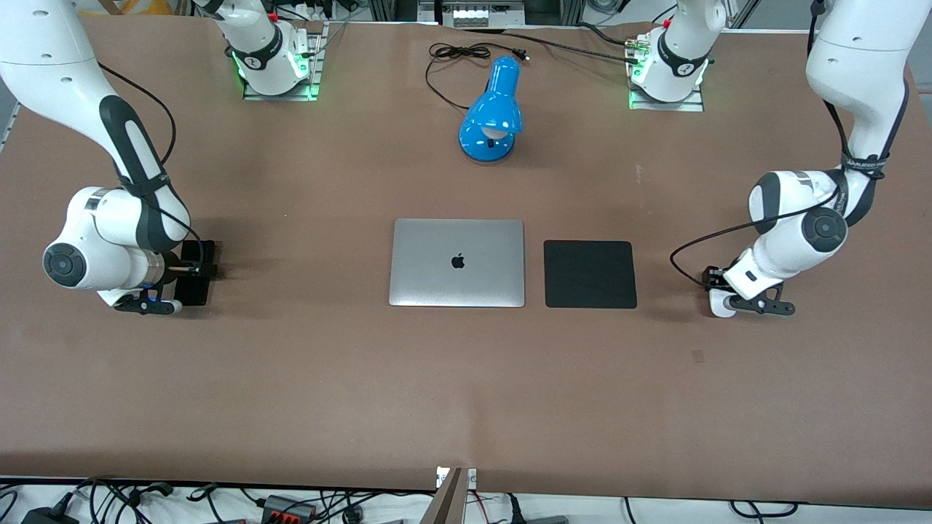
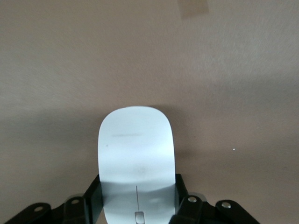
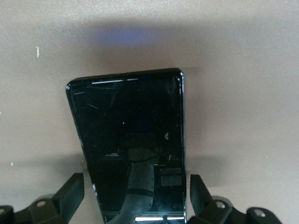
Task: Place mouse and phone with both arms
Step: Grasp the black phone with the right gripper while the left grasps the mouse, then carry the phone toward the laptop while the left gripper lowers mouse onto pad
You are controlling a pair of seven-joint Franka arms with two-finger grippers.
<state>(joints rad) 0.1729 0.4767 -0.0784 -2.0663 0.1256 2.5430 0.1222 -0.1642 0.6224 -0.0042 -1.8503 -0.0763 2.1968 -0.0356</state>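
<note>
The white mouse (image 1: 719, 307) lies on the brown table at the left arm's end. My left gripper (image 1: 725, 294) is down over it. In the left wrist view the mouse (image 2: 135, 149) sits between the fingers (image 2: 92, 198), which press against both its sides; my left gripper (image 2: 136, 190) is shut on it. The black phone (image 1: 191, 292) lies at the right arm's end under my right gripper (image 1: 186, 274). In the right wrist view the phone (image 3: 131, 130) lies between the fingers (image 3: 72, 189) with a small gap on each side; my right gripper (image 3: 135, 189) is open.
A closed silver laptop (image 1: 457, 262) lies mid-table with a black square pad (image 1: 590, 274) beside it toward the left arm's end. A blue desk lamp (image 1: 491, 109) and its black cable (image 1: 459, 52) lie farther from the front camera, between the arm bases.
</note>
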